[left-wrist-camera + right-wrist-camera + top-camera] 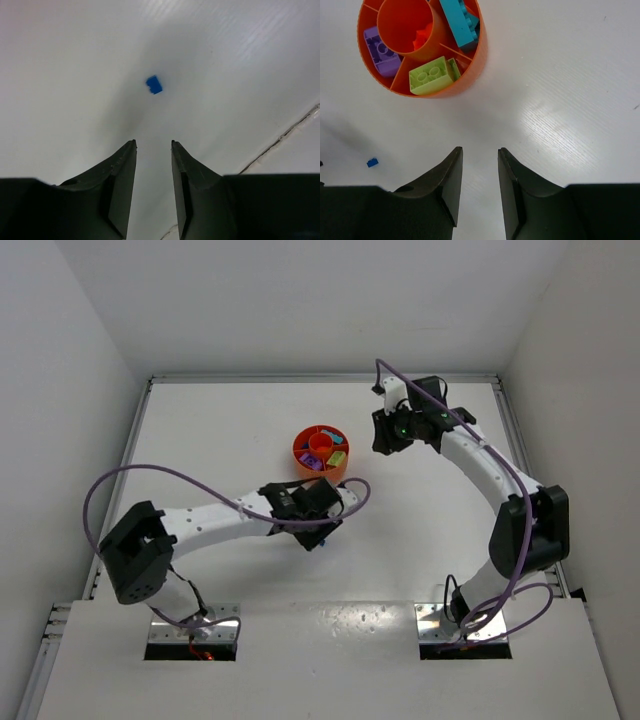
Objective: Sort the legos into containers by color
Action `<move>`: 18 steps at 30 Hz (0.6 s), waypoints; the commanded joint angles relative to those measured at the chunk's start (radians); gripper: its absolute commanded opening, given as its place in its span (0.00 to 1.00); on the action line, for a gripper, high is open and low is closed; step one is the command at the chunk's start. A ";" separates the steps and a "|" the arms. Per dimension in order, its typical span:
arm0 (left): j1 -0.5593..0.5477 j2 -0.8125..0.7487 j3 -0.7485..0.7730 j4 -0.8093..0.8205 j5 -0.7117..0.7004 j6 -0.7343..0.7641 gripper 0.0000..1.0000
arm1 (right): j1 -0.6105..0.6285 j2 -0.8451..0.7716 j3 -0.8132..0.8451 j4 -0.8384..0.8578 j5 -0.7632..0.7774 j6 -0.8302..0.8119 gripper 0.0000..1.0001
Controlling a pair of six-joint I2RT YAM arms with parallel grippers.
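- blue brick [154,84] lies alone on the white table [75,60], on the near side of the bowl [476,60] and well apart from it.
- left claw [152,144] hangs over the table with the brick straight ahead of its tips, almost on the line of the gap. the jaws are narrow and nothing is in them.
- the brick sits skewed, its edges at a slant to the jaws. it's too small to say for sure which way its long axis runs, so i'd guess a slight wrist turn before closing.
- the left arm is much the nearer one. right claw [480,149] is just to the right of the bowl, jaws also narrow and empty, and the brick is off at its near left.
- nothing lies between the left claw and the brick, only bare table. a seam [280,137] runs off to the right, out of the path.
- already in the bowl:
  - purple brick [380,50]
  - lime brick [432,75]
  - teal brick [457,22]
  - orange piece [422,35], in the middle cup
- which wedge takes blue i can't tell.
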 commanded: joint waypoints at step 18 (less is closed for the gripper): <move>-0.111 0.359 0.184 0.000 -0.161 -0.163 0.42 | -0.013 -0.083 -0.006 0.031 0.040 -0.014 0.36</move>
